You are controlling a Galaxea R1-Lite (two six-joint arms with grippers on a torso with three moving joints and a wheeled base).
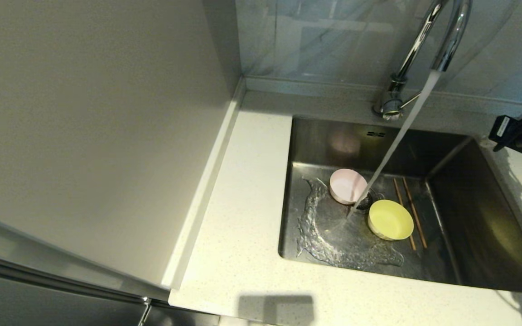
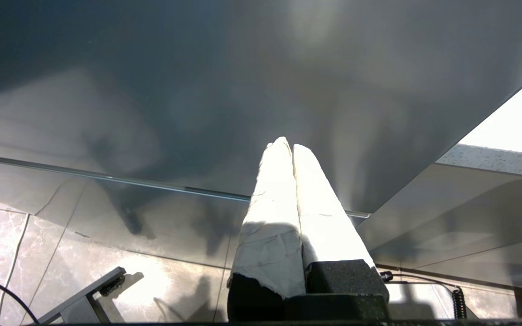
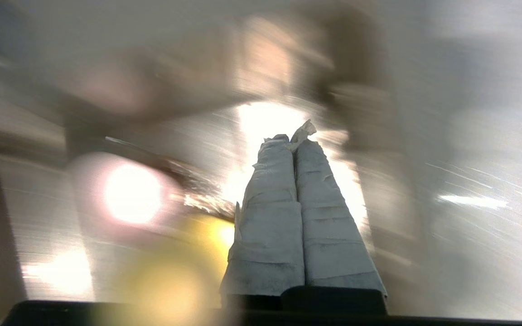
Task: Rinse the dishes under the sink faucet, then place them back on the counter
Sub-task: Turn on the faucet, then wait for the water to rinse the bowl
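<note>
Water streams from the chrome gooseneck faucet (image 1: pixel 428 40) onto the floor of the steel sink (image 1: pixel 492 226), landing by the drain. A pale pink bowl (image 1: pixel 347 184) and a yellow bowl (image 1: pixel 390 219) stand in the basin either side of the stream. Two brown chopsticks (image 1: pixel 409 203) lie right of the yellow bowl. My right gripper (image 3: pixel 293 141) is shut and empty above the sink, with the pink bowl (image 3: pixel 129 192) and yellow bowl (image 3: pixel 170 285) showing as smears. Only the right arm's black wrist (image 1: pixel 521 133) shows at the head view's right edge. My left gripper (image 2: pixel 290 146) is shut, parked below counter level.
The off-white counter (image 1: pixel 243 203) runs left of and in front of the sink, with a low raised back edge (image 1: pixel 315 86). A tall pale panel (image 1: pixel 89 127) stands along the counter's left side. A puddle (image 1: pixel 333 244) spreads over the basin floor.
</note>
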